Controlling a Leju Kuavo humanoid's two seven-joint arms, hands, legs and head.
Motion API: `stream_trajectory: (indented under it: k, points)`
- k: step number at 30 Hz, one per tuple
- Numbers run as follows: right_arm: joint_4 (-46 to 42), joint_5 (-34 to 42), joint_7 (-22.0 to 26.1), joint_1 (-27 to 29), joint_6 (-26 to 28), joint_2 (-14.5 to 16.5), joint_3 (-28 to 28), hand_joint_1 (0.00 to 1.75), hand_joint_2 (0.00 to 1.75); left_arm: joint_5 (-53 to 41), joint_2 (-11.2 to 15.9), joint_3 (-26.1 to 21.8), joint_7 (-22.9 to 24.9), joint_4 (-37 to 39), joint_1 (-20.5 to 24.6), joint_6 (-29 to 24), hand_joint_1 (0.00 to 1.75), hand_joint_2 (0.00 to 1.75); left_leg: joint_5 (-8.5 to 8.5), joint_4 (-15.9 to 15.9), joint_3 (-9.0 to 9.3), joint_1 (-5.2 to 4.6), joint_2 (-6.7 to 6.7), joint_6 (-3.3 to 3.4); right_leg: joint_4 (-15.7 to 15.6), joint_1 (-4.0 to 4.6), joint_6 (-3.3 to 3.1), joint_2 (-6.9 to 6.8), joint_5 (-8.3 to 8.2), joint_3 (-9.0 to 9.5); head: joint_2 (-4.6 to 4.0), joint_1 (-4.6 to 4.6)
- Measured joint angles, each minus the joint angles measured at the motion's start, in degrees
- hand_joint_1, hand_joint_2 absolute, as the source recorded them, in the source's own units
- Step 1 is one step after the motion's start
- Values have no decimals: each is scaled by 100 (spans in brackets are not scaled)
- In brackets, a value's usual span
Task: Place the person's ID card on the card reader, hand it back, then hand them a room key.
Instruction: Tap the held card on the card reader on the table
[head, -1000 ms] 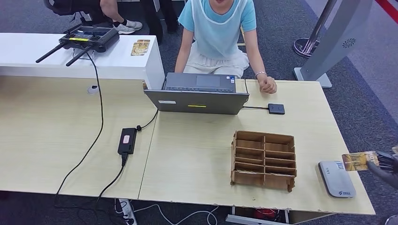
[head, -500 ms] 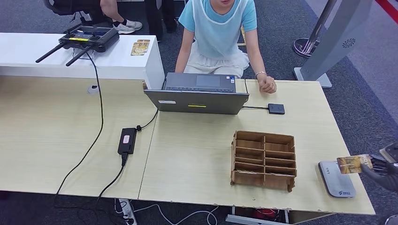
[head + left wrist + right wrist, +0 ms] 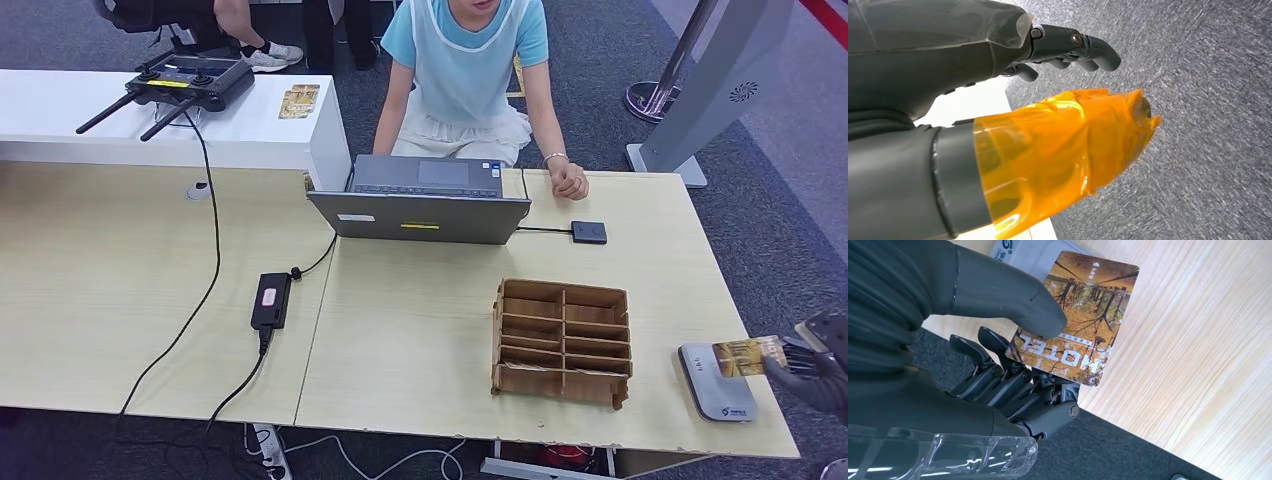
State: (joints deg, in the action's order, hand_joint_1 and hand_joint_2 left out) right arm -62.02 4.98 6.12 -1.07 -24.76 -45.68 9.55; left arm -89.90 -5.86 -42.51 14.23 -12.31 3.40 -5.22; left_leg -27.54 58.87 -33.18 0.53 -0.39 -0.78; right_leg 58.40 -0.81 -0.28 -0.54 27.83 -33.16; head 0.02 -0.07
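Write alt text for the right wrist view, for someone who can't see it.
The right hand pinches a card printed with autumn trees and the word HOTEL between its thumb and dark fingers. The card hangs over a pale wooden table, its far end overlapping a grey-white card reader.

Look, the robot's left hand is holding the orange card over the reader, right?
Not quite: it is the right hand that holds the card over the reader, as the head view shows. The left hand holds nothing.
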Motion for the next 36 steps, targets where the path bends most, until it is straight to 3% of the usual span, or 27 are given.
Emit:
stream_trajectory:
  k: [36]
  points:
    - [355,-194,69,-101,-5,75,-313,175,175,0,0,0,0,0,1,2,0,0,0,0,0,0,0,0,0,0,0,0,0,0,-1,1]
